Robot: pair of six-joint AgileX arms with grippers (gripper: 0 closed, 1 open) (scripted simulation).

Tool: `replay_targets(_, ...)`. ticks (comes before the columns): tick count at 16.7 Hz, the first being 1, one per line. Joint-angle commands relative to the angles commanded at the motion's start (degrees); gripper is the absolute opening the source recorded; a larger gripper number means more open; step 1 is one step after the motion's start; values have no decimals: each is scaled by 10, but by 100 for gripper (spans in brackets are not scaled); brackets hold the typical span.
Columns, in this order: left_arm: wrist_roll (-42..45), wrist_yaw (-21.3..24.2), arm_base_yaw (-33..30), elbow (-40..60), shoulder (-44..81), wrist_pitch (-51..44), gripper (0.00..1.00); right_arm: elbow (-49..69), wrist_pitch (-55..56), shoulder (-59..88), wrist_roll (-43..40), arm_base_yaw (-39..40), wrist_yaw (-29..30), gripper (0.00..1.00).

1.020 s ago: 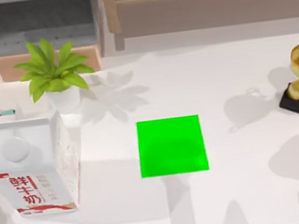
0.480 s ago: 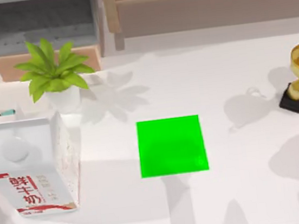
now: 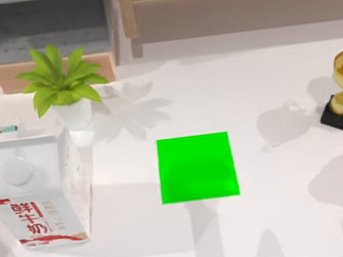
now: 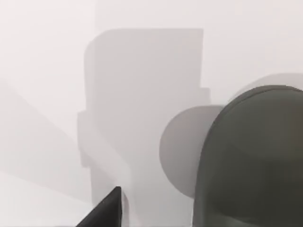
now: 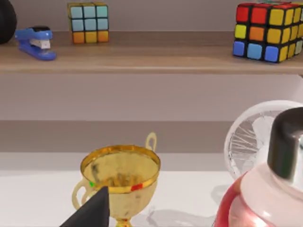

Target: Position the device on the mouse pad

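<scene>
top view: green mouse pad point(image 3: 197, 167) lies bare right of the milk carton point(image 3: 34, 190); left wrist view: grey device point(image 4: 251, 161) close below; either gripper's jaw state, cannot tell.

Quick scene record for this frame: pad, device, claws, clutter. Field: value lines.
mouse pad: green square at table centre, nothing on it
device: grey rounded object close under the left wrist camera, on white table
left claw: one dark finger tip visible, state unclear
right claw: finger tip facing the gold trophy
clutter: milk carton and potted plant left
</scene>
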Motion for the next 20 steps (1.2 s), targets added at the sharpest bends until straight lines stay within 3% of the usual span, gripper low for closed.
replay_targets(7, 2, -9, 0, 20, -33, -37, 0, 0, 0, 0, 0, 0, 0, 100)
replay_targets(15, -1, -9, -1, 141, -107, -245, 0, 0, 0, 0, 0, 0, 0, 100)
replay_targets(20, -1, -9, -2, 162, -125, -272, 0, 0, 0, 0, 0, 0, 0, 100)
